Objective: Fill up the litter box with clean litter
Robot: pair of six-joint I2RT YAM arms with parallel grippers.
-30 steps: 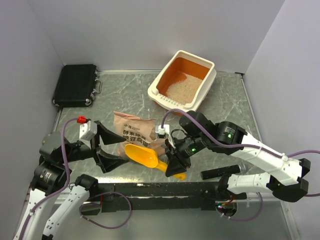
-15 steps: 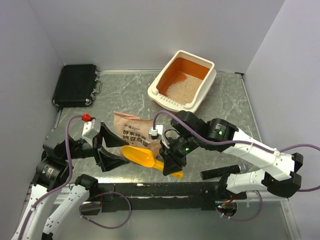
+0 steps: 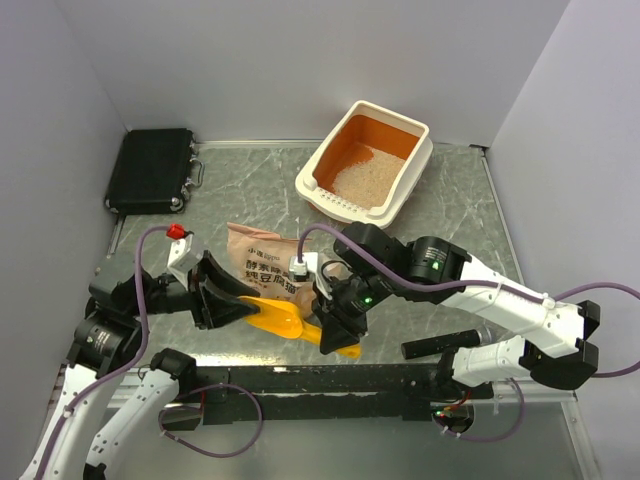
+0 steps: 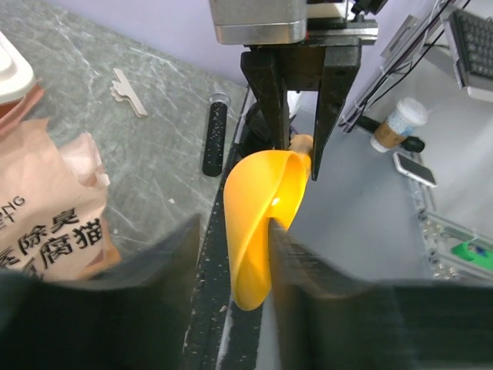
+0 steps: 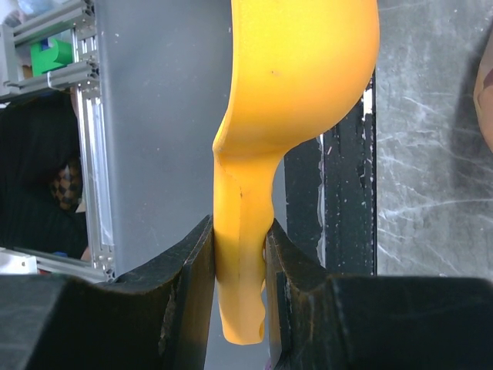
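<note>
The litter box [image 3: 417,166] stands at the back right of the table, cream outside and orange inside. Pale clean litter [image 3: 362,172] covers part of its floor. A yellow-orange scoop [image 3: 272,314] hangs over the table's front edge. My right gripper [image 3: 335,335] is shut on its handle [image 5: 240,254]. In the left wrist view the scoop's bowl [image 4: 258,216] sits between the fingers of my left gripper [image 4: 233,225]. One finger touches the bowl and the other stands a little off it. The bowl looks empty.
A peach-pink printed bag [image 3: 268,265] lies behind the scoop, near both grippers. A black case [image 3: 150,170] rests at the back left. A black cylinder [image 3: 440,347] lies by the front rail [image 3: 330,378]. Grey walls close the table in.
The right gripper carried the scoop leftward toward the left gripper. The left fingers narrowed from wide open around the scoop's bowl.
</note>
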